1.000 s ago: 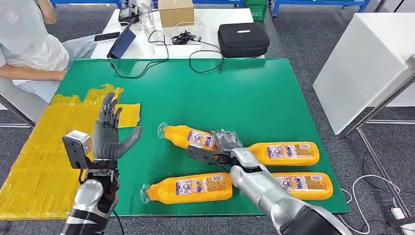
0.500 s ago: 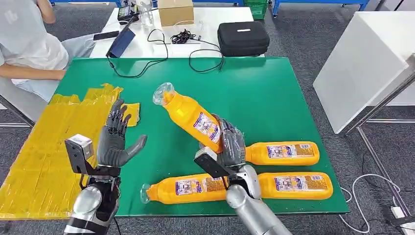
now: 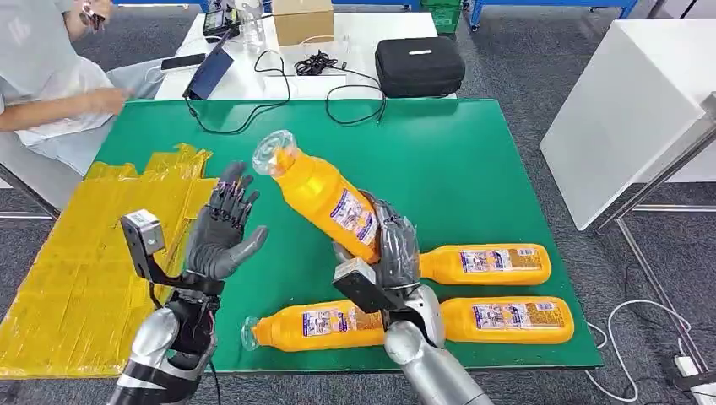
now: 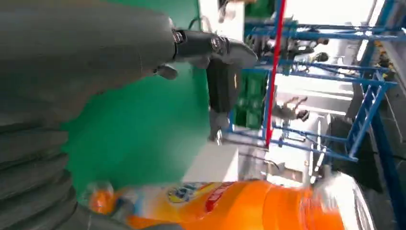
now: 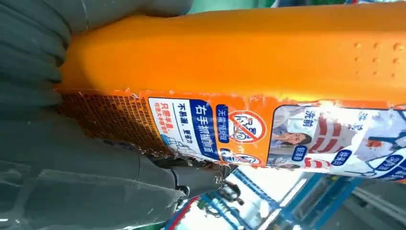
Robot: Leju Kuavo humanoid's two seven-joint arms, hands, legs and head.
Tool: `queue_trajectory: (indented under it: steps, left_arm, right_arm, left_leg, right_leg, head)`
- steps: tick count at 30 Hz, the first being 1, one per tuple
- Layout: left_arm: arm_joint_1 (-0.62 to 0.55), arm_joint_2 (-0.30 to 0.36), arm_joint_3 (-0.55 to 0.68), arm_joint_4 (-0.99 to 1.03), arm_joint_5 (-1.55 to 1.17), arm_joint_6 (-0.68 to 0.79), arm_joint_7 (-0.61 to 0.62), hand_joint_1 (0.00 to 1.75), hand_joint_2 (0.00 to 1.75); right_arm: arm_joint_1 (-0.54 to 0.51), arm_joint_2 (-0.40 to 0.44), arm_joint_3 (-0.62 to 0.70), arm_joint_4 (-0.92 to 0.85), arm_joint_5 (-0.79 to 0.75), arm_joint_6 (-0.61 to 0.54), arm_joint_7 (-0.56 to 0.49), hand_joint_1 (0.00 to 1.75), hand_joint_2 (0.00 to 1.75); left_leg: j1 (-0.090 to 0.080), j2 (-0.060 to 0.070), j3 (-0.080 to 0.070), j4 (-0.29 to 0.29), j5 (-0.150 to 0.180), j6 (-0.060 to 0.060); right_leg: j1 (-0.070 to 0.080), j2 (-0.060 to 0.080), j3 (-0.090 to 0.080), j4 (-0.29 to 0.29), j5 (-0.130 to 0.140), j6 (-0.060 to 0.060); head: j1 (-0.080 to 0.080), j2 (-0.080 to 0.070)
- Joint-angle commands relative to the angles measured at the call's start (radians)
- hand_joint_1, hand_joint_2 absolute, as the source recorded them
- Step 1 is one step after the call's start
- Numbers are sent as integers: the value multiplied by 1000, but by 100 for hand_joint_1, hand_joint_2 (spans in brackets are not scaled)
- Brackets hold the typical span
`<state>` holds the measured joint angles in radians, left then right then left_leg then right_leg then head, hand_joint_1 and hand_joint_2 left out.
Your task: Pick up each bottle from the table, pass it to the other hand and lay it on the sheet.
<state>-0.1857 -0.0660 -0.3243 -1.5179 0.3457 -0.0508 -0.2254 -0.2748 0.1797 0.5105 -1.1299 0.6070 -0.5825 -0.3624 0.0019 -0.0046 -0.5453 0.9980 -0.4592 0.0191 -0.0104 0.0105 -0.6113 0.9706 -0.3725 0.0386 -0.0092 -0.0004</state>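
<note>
We see four orange bottles: one lifted bottle (image 3: 325, 196) and three lying bottles (image 3: 485, 264) (image 3: 507, 319) (image 3: 317, 326). We count one yellow sheet (image 3: 76, 270), one black case (image 3: 420, 67) and one cardboard box (image 3: 303, 20).

You are seeing orange bottles (image 3: 325, 196) wearing blue-white-red labels, a green table (image 3: 473, 160), a yellow sheet (image 3: 76, 261), grey hands (image 3: 224, 240).

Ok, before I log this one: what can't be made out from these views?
- Lifted orange bottle: its base in the head view, hidden by the right hand.
- Its label in the right wrist view: the small print is too fine to read.
- Nearest lying bottle: its base end, hidden in the head view by the right arm.
- Left hand: its fingers are blurred in the left wrist view.
</note>
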Motion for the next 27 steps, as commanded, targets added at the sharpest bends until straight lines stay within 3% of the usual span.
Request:
queue_trajectory:
  steps: [1, 8, 27]
  left_arm:
    - [-67, 41, -50, 71, 76, -33, 11, 0, 175]
    - [-57, 56, -62, 43, 119, -77, 17, 0, 175]
    - [-58, 50, -76, 43, 120, -84, 17, 0, 175]
  right_arm:
    - [-58, -6, 93, 54, 36, -40, 23, 175, 175]
    - [-125, -8, 27, 174, 3, -37, 34, 175, 175]
    - [-157, 13, 27, 257, 25, -39, 49, 175, 175]
  left_leg:
    - [0, 0, 1, 0, -1, -1]
    - [0, 0, 2, 0, -1, -1]
    - [1, 0, 1, 0, -1, -1]
  right_leg:
    - [0, 0, 1, 0, -1, -1]
    - [0, -1, 2, 0, -1, -1]
    - [1, -1, 2, 0, -1, -1]
  head:
    - [0, 0]
    - [0, 0]
    - [0, 0]
